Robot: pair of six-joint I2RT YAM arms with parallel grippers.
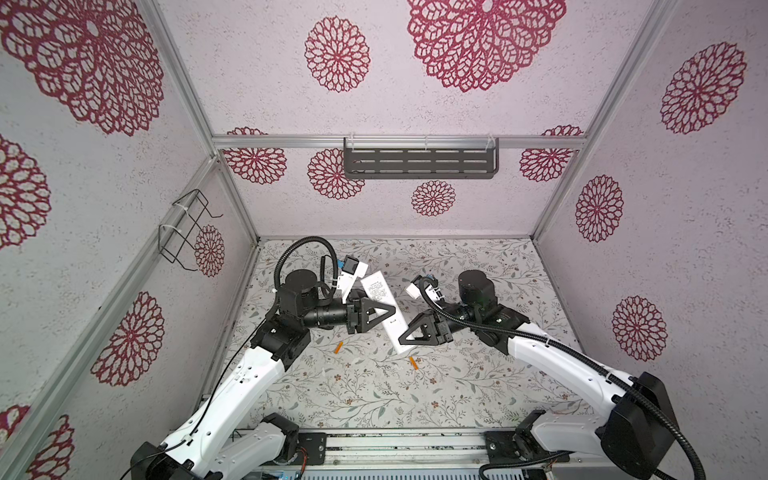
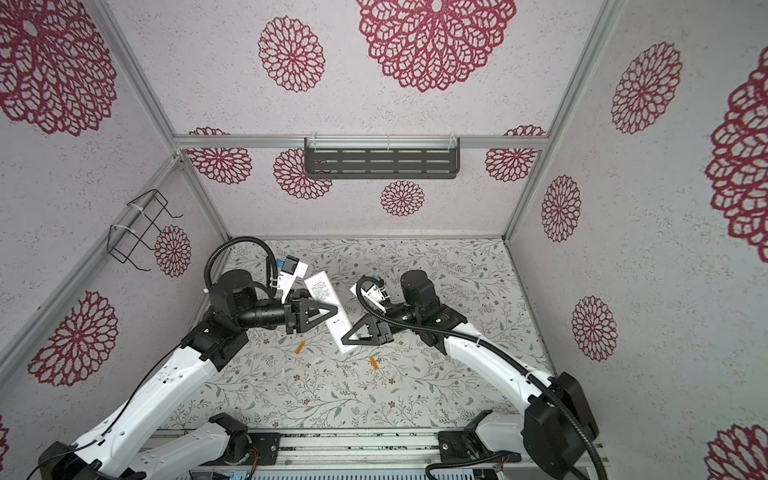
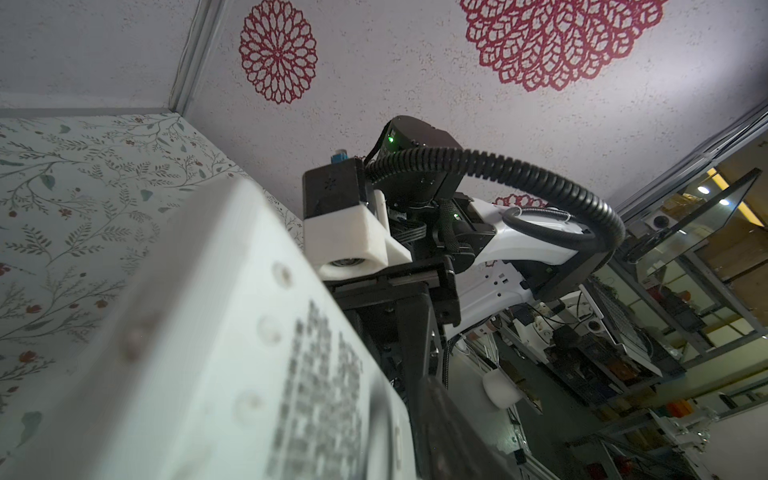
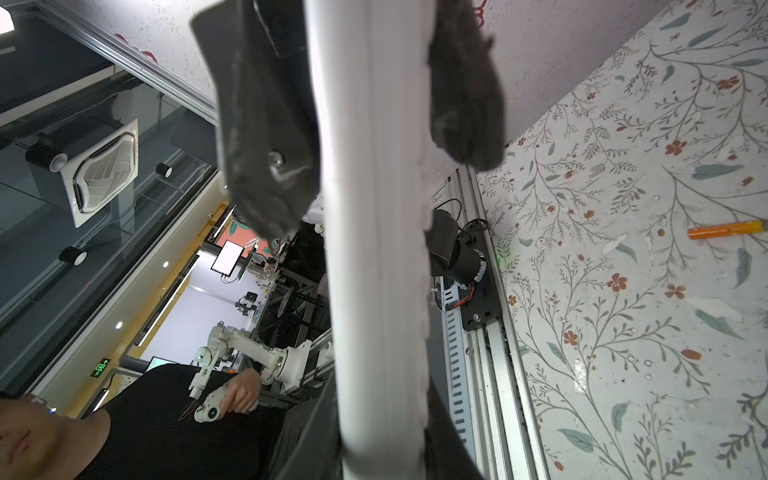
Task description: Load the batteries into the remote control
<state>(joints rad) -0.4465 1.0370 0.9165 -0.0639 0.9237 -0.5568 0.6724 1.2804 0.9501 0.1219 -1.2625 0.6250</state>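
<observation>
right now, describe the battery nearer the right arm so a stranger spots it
On the floral tabletop, look to the white remote control raised over its middle. Past its near end lies a small orange battery; the other battery lies further left, clear of the remote.

Top views: were bright, evenly lit; shadows soft; straight lines bowed at edges (wide lens). Wrist views: dimmer; remote control (image 3: 187,332) was blurred, too close.

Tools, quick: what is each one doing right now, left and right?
Left tool: at the remote; whether it grips cannot be told.
Right tool: closed, holding the remote.
</observation>
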